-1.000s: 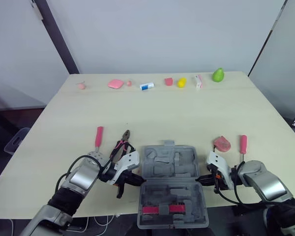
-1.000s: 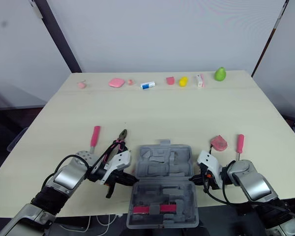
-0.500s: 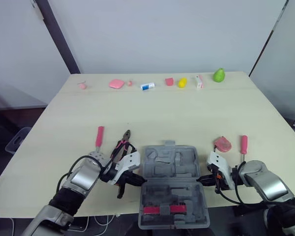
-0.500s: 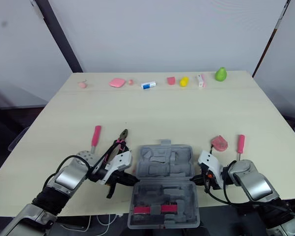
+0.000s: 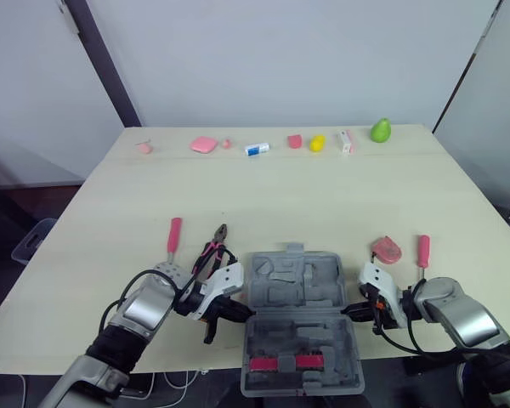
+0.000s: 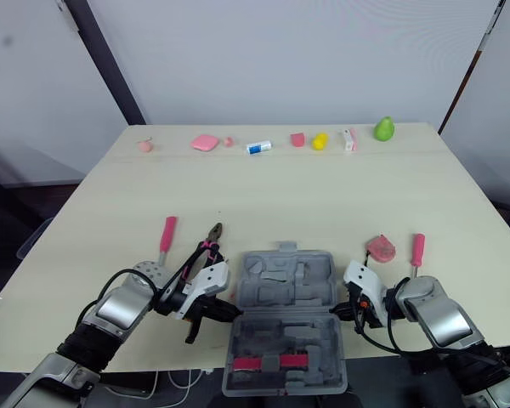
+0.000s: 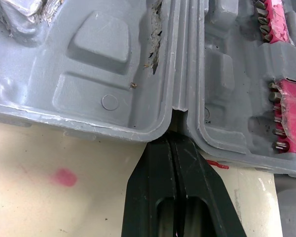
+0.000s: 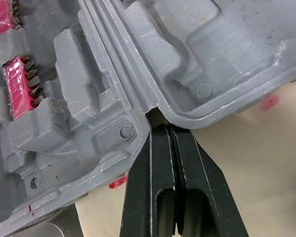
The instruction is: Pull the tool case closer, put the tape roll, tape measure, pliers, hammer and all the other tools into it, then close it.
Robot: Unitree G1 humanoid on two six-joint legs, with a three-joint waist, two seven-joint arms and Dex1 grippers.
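The grey tool case (image 5: 293,280) lies open at the table's near edge, its front half (image 5: 299,353) with red bit strips (image 7: 291,94) hanging past the edge. My left gripper (image 5: 238,310) is shut, its tips (image 7: 175,143) pressed into the left hinge notch. My right gripper (image 5: 350,311) is shut too, tips (image 8: 167,129) at the right hinge notch. Pink-handled pliers (image 5: 212,248) and a pink-handled hammer (image 5: 173,236) lie left of the case. To its right sit a pink tape measure (image 5: 386,250) and a red screwdriver (image 5: 423,251).
A row of small items lines the table's far side: a green pear (image 5: 379,130), a yellow piece (image 5: 318,142), a blue-white tube (image 5: 256,150), a pink pad (image 5: 203,144). The wide middle of the table (image 5: 289,195) is bare wood.
The whole picture has shifted a few pixels to the right. Case, tools and both grippers keep their places relative to one another.
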